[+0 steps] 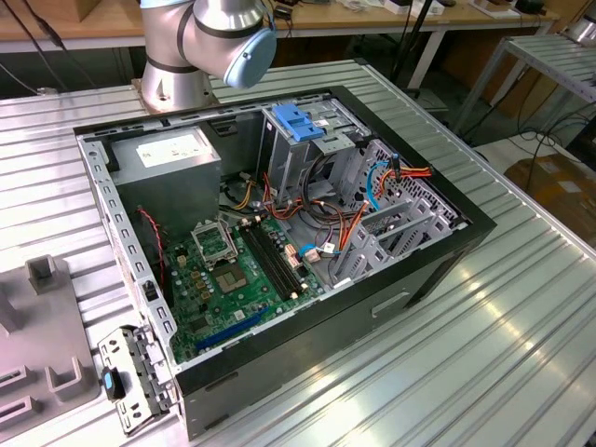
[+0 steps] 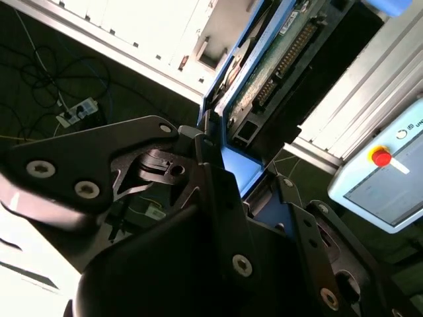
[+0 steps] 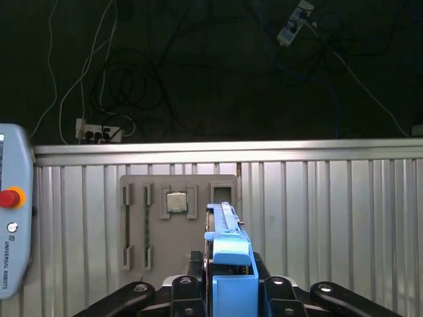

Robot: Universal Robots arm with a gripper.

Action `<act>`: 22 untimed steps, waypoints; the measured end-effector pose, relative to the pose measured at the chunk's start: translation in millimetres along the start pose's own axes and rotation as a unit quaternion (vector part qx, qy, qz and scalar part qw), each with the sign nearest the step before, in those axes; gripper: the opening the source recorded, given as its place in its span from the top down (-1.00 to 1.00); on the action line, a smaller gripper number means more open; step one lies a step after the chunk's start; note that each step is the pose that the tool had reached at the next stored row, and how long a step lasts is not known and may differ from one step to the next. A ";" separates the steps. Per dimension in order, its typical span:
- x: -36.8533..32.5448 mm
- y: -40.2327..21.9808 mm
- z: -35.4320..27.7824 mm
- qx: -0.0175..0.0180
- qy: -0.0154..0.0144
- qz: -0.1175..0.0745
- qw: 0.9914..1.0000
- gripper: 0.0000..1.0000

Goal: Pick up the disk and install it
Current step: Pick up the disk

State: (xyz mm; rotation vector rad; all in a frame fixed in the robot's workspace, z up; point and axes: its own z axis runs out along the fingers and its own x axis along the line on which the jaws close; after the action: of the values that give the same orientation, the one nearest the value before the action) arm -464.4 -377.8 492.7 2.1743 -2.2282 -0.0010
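Between fingers of pincer (image 3: 232, 290): disk (image 3: 228, 238), pinched (blue carrier frame visible in both wrist views).

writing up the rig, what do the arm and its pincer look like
The arm is built of round silver-grey metal segments, with a light blue cap on one joint. In both wrist views the pincer is matte black: flat, angular linkage plates joined by silver screws.

Open computer case (image 1: 326, 346) on ribbed table (image 1: 507, 358); grey fixture tray (image 1: 42, 340) beside it.
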 end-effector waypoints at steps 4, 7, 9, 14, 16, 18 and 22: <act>0.1 0.1 -3.9 0.000 0.000 0.000 1.000 0.26; 0.1 0.1 -3.9 0.000 0.000 0.000 1.000 0.26; 0.0 -1.8 -4.0 0.000 0.000 0.000 1.000 0.26; -0.1 -8.9 -4.0 0.000 0.000 0.000 1.000 0.26; -0.2 -11.8 -4.1 0.000 0.000 0.000 1.000 0.26; -0.3 -16.7 -4.2 0.000 0.000 0.000 1.000 0.26; -0.4 -22.7 -4.3 0.000 0.000 0.000 1.000 0.26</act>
State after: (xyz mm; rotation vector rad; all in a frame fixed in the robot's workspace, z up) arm -441.6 -377.8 496.6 2.1739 -2.2279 0.0003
